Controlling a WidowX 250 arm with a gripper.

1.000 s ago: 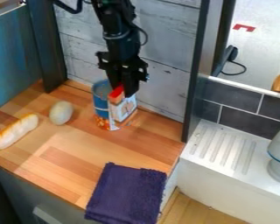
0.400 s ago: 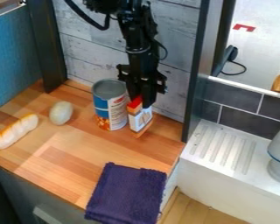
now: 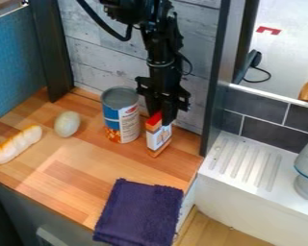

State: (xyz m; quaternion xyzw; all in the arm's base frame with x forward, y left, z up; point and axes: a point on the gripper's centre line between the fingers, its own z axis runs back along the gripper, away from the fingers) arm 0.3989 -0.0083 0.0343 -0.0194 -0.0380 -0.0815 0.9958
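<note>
The black gripper (image 3: 161, 117) hangs over the back right part of the wooden counter, shut on the top of a small red, white and orange box (image 3: 158, 136). The box is upright, its lower end at or close to the counter surface. Just left of it stands a blue and white can (image 3: 121, 115) with a grey top. Farther left lie a pale egg-shaped object (image 3: 67, 124) and a white and orange bread-like piece (image 3: 16, 144).
A folded purple cloth (image 3: 139, 213) lies over the counter's front edge. A grey plank wall (image 3: 182, 103) backs the counter (image 3: 86, 173), and a dark post (image 3: 213, 77) rises at its right. Beyond are a white ribbed drainboard (image 3: 241, 161) and a grey-white object (image 3: 307, 168).
The gripper and the box have moved right, from in front of the can to its right side. The can, earlier partly covered by them, now shows in full.
</note>
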